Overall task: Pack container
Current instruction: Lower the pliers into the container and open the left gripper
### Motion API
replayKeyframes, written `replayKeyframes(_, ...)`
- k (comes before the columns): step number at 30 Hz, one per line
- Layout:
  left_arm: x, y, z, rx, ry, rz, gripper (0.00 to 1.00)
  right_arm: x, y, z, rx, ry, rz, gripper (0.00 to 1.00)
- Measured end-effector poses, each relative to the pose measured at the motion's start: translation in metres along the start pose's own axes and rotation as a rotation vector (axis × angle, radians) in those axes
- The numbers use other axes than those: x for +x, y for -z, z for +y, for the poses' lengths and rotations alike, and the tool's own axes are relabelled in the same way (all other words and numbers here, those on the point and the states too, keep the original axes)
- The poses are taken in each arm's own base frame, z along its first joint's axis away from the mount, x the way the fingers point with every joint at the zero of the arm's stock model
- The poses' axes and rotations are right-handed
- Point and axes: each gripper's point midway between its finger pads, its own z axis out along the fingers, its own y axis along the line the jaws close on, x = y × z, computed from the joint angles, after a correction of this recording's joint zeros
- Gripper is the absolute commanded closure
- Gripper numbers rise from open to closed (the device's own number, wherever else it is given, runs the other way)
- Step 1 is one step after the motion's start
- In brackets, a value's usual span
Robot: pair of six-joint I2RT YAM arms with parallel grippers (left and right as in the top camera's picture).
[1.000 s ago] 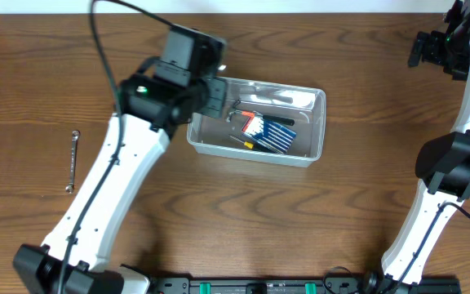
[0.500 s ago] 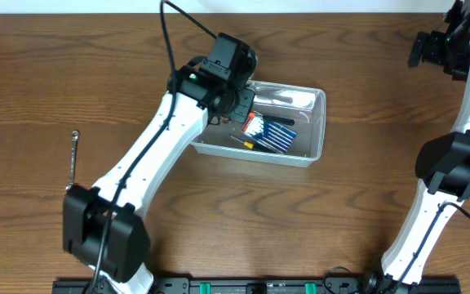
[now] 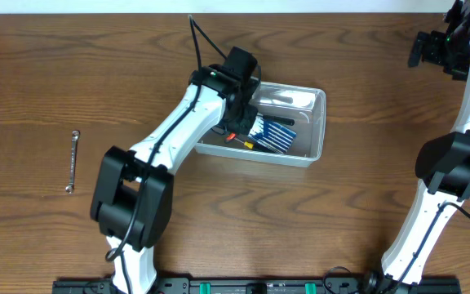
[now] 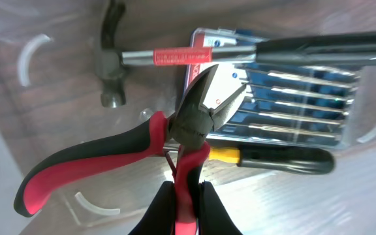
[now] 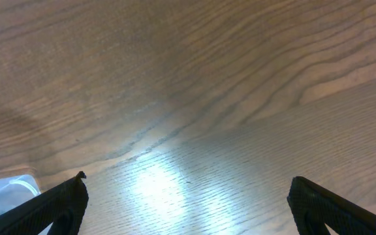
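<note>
A brown wood-grain tabletop point(image 3: 39, 82) is seen. A slim metal wrench point(image 3: 72, 161) is laid on it at the left side, well apart from the other tools. A blue case point(image 4: 292, 104) of screwdrivers is shown with a row of blades visible through its clear front. A hammer point(image 4: 175, 57) is laid along one long edge of the case, with a steel head, a red label on the shaft and a black grip. A screwdriver point(image 4: 279, 158) with a yellow-and-black handle is laid just beside the opposite edge. Pliers point(image 4: 191, 121) with red-and-black handles are pointed at the case's corner, their jaws parted.
</note>
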Motion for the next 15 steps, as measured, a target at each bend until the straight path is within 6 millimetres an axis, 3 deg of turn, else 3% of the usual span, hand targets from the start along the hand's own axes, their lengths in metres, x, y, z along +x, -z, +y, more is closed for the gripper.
replayKeyframes(7,0.006,-0.018,0.003,-0.004,0.005,0.046,0.94,0.0,0.0,0.0,0.0,0.0,0.0,0.01)
replayKeyframes(15,0.007,-0.019,0.003,-0.004,0.005,0.048,0.94,0.0,0.0,0.0,0.0,0.0,0.0,0.01)
